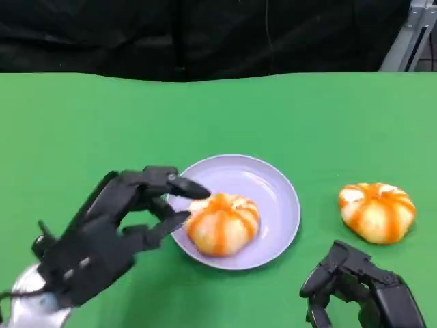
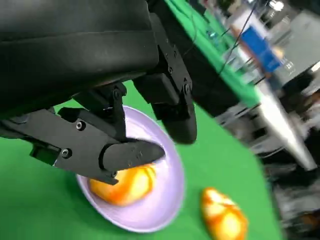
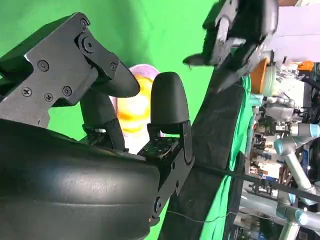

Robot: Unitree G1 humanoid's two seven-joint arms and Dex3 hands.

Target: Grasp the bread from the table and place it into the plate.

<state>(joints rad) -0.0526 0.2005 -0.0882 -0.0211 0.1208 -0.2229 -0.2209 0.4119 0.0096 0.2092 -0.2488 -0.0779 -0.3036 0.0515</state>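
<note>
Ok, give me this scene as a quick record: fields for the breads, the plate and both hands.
bread in plate: lying in the lilac plate, toward its left side
bread on table: on the green table, right of the plate
left hand: fingers apart beside the plated bread, holding nothing
right hand: low, near the table bread, holding nothing

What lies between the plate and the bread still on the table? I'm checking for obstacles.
Only bare green table separates the plate from the loose bread, in the head view.
</note>
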